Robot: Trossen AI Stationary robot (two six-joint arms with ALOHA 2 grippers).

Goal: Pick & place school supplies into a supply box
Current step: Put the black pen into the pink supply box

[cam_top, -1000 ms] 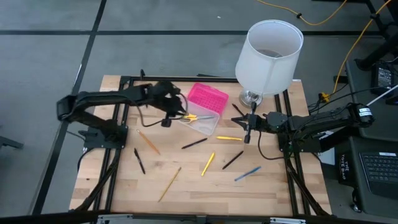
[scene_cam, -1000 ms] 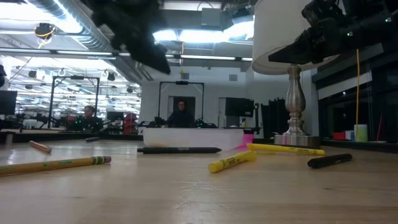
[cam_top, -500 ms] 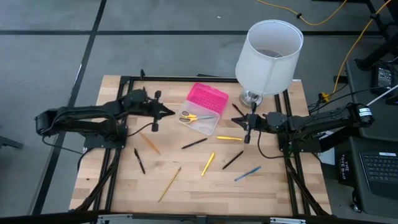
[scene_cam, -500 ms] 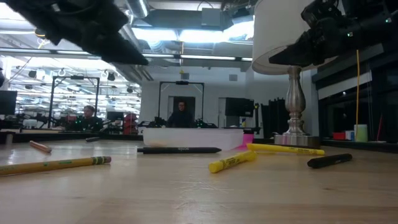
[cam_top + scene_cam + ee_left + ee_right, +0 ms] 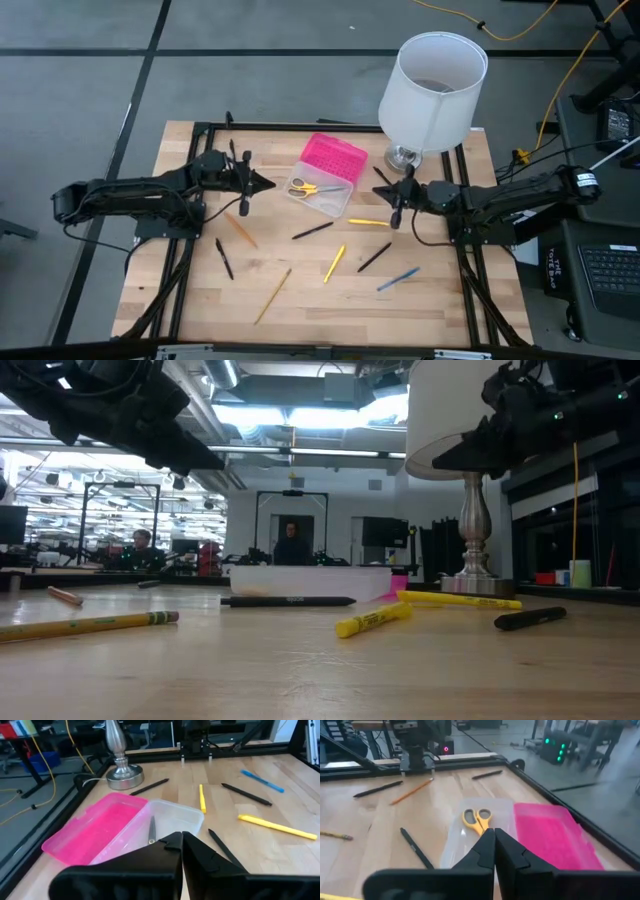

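Note:
The supply box lies open at the table's far middle, its pink half beyond its clear half. Yellow-handled scissors lie flat in the clear half, also seen in the right wrist view. Pens and pencils lie loose on the wood: an orange pencil, black pens, yellow ones, a blue pen. My left gripper is shut, just left of the box and above the table. My right gripper is shut, right of the box.
A white-shaded lamp stands on its metal foot at the far right, close to my right gripper. A black frame runs along the table's edges. A tan pencil and a black pen lie toward the near side.
My left gripper has drawn back from above the supply box toward the table's left edge, tipping up toward level. The scissors lie in the clear half where the gripper was.

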